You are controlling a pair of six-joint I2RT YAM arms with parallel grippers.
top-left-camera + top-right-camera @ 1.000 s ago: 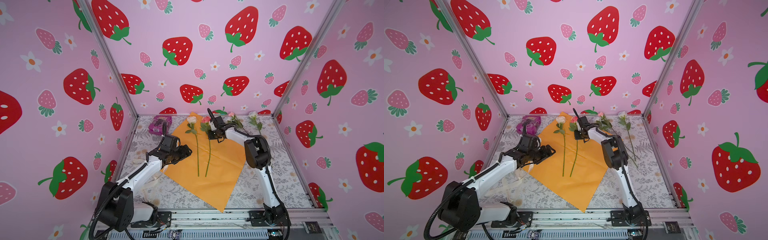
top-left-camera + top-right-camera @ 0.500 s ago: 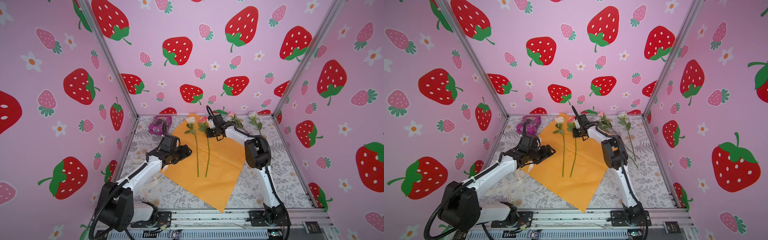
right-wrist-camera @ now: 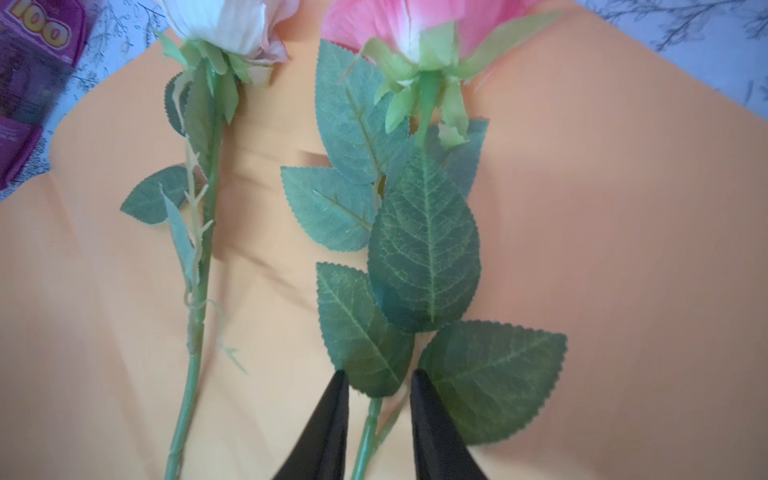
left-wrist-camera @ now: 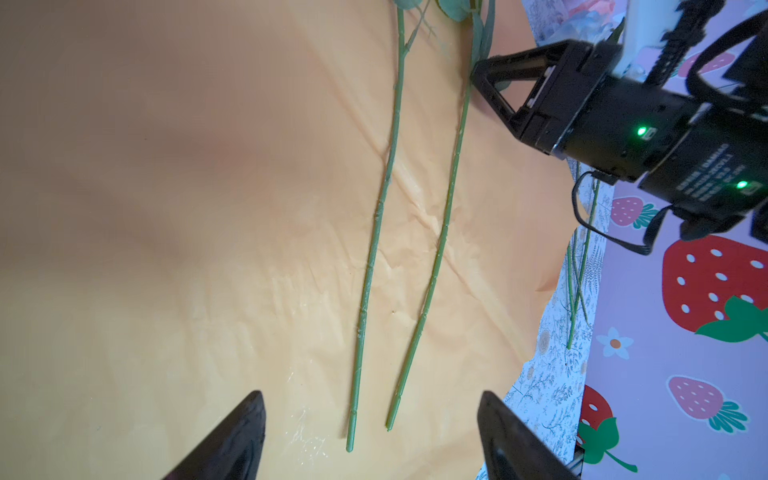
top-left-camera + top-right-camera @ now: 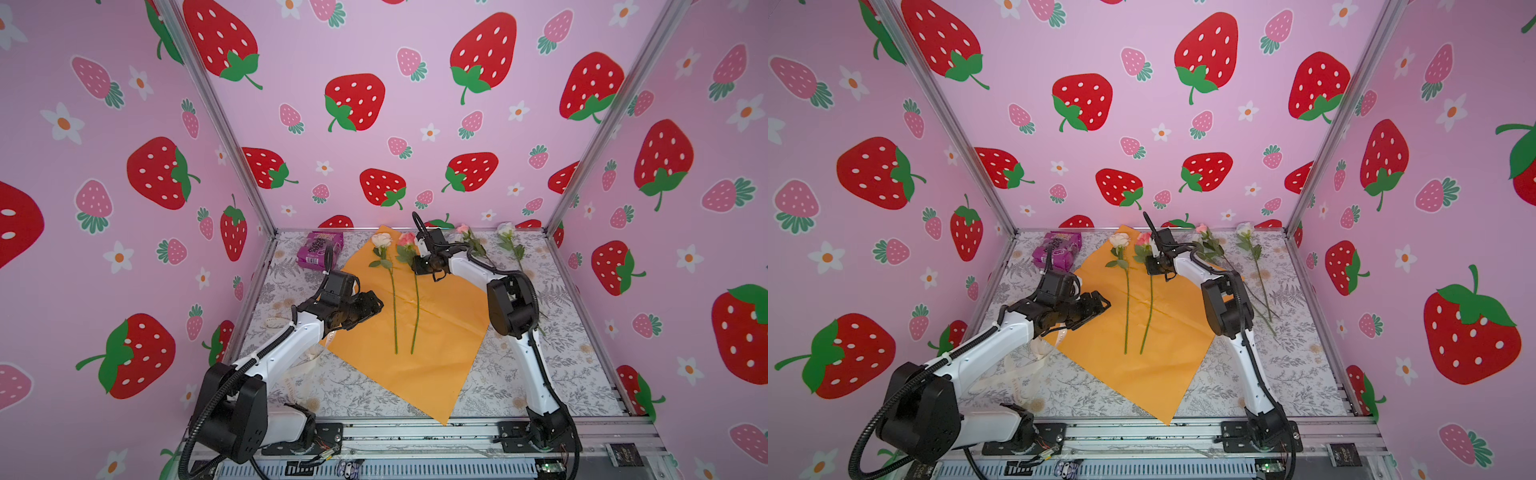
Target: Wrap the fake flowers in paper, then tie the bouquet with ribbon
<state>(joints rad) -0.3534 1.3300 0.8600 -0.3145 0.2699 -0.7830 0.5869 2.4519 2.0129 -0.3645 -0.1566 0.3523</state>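
Note:
The bouquet of fake flowers lies loose. A white rose (image 5: 381, 240) and a pink rose (image 5: 407, 239) rest side by side on the orange wrapping paper (image 5: 440, 332), with their stems (image 4: 376, 232) pointing to the front. In the right wrist view, my right gripper (image 3: 379, 373) straddles the pink rose's stem (image 3: 368, 428) just below its leaves. Its jaws are slightly apart, open, with a gap on each side. My left gripper (image 5: 374, 305) hovers wide open over the paper's left part, near the stem ends, holding nothing (image 4: 371, 395).
Two more roses (image 5: 462, 229) (image 5: 506, 228) lie on the floral table at the back right, off the paper. A purple snack packet (image 5: 320, 248) sits at the back left. A cream ribbon (image 5: 299, 374) lies under my left arm.
My right gripper carried the pink rose slightly left toward the white rose, and its jaws have parted from the stem. The left arm has not moved.

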